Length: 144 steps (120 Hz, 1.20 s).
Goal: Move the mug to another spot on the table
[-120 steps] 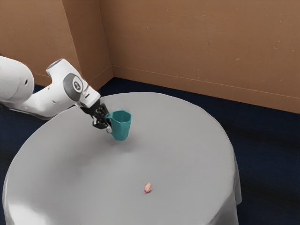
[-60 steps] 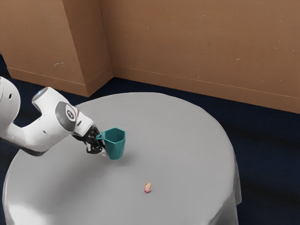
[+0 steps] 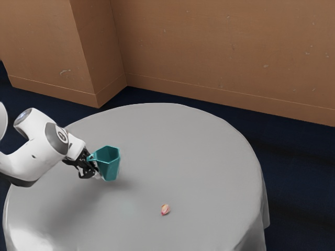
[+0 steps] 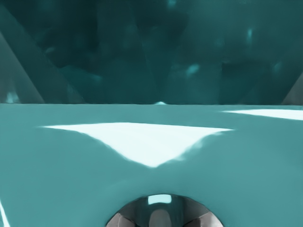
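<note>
The teal mug stands upright over the round grey table, near its edge at the exterior view's left. My black gripper is shut on the mug's handle side, with the white arm reaching in from the left. Whether the mug rests on the tabletop or hangs just above it I cannot tell. In the wrist view the mug's teal wall sits right against the hand, and its dark inside shows beyond the rim.
A small pink and yellow object lies on the table toward the front. The table's edge runs close behind my arm at the exterior view's left. Brown walls and a dark blue floor surround the table.
My arm has drawn back toward the exterior view's left and front, carrying the mug from near the table's middle to its left side. The gripper has stayed shut on it.
</note>
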Available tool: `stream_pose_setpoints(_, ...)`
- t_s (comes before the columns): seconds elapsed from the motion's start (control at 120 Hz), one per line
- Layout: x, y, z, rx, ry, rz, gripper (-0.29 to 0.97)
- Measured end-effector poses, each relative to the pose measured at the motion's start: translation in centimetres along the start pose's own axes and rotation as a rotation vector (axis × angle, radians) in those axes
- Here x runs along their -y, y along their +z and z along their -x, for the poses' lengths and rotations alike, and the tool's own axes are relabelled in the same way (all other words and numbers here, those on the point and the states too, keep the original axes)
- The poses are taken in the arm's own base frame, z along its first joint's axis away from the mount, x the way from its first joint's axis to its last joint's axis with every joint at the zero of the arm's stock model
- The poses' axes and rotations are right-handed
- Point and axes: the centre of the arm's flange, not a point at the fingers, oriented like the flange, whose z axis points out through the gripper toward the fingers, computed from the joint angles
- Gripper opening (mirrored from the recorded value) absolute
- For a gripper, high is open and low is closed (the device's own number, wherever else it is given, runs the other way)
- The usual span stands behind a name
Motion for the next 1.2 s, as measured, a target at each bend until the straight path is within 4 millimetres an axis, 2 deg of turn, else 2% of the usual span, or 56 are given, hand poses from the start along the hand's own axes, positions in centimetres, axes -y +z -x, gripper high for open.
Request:
stream_pose_setpoints(0.067, 0.3, -0.1, 0.5, 0.003, -0.009, -0.005, -0.10)
stream_pose_setpoints(0.158, 0.0, 1.0, 1.1, 0.006, -0.019, 0.053, 0.08)
stream_pose_setpoints(0.283, -0.5, 1.6, 1.0, -0.006, -0.020, 0.111, 0.34)
stream_pose_setpoints(0.475, -1.4, 2.1, 1.8, -0.018, -0.051, 0.160, 0.54)
stream_pose_setpoints(0.825, -2.6, 1.6, 5.4, -0.007, -0.123, 0.186, 0.65)
stream_pose_setpoints(0.967, -2.8, 0.3, 7.0, -0.017, -0.152, 0.173, 0.67)
stream_pose_setpoints(1.1, -1.8, -1.5, 7.9, -0.042, -0.168, 0.135, 0.67)
stream_pose_setpoints(1.2, -0.8, -3.2, 7.4, -0.063, -0.144, 0.100, 0.68)
